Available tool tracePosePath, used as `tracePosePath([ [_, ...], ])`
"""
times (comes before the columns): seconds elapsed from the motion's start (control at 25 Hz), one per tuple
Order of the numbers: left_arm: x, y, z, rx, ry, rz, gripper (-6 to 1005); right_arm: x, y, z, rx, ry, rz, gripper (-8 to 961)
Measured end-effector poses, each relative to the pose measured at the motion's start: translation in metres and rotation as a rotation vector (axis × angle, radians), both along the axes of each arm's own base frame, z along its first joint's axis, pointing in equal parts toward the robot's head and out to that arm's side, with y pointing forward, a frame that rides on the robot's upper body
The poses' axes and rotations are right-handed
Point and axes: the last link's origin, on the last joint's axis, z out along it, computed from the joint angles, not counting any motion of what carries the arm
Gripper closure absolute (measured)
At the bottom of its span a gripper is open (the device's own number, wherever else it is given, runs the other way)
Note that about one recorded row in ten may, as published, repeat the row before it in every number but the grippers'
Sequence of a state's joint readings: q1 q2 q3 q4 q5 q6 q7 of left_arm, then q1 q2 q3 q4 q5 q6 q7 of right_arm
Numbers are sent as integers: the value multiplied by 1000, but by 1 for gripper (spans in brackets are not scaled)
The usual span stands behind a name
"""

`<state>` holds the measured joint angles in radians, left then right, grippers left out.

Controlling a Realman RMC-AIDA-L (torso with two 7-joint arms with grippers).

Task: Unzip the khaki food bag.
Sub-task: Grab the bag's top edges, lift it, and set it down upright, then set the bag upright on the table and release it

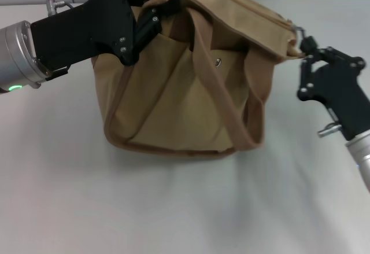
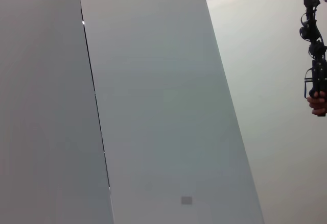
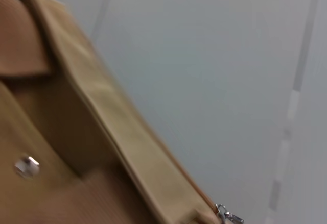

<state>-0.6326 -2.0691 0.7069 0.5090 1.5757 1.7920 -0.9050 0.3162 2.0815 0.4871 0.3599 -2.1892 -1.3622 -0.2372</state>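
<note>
**Q:** Where does the khaki food bag (image 1: pixel 185 92) stand, and how is it held?

**A:** It sits on the white counter (image 1: pixel 173 208), toward the far side, its front pocket with the metal snap (image 1: pixel 218 62) facing the head camera and one webbing handle (image 1: pixel 222 100) looping down the front. The left gripper (image 1: pixel 155 12) is at the bag's upper left corner, its fingers closed on the canvas edge there; this reads as a bracing hold. The left wrist view shows wall panels and, at the right edge, a dark robot arm with a hand at its gripper.

**Q:** And the right gripper?

**A:** The right gripper (image 1: pixel 304 50) is at the bag's right end, touching or just beside the silver zipper pull (image 1: pixel 297 32). Whether its fingers have pinched the pull cannot be told from these views. The right wrist view shows the pull (image 3: pixel 225 215) hanging at the end of the top flap, with the snap (image 3: pixel 26 166) lower on the pocket.

**Q:** How far along is the task?

**A:** Judged from the pull lying at the extreme right end, unzipping seems nearly done. What remains is finishing the pull at the right end and letting go of it, with the bag held steady.
</note>
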Motion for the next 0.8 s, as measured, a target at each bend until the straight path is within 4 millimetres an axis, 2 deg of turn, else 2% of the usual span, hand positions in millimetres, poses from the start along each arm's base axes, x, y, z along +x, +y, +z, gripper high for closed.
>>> tracePosePath([
  [0.04,0,0,0,1,0,1,964,6,-2,4,11,6,-12,905],
  [0.2,-1,0,0,1,0,5,964,7,-8,13,38,45,20,897],
  [0.36,-13,-8,-8,-3,-7,49,964,7,-21,24,94,105,51,890],
  [0.52,-27,-18,-18,33,-34,87,964,7,-28,30,119,140,71,819],
  [0.76,-58,-44,-29,52,-84,219,862,12,-41,48,124,254,130,712],
  [0.8,-58,-44,-29,52,-84,219,843,12,-41,48,124,254,130,694],
])
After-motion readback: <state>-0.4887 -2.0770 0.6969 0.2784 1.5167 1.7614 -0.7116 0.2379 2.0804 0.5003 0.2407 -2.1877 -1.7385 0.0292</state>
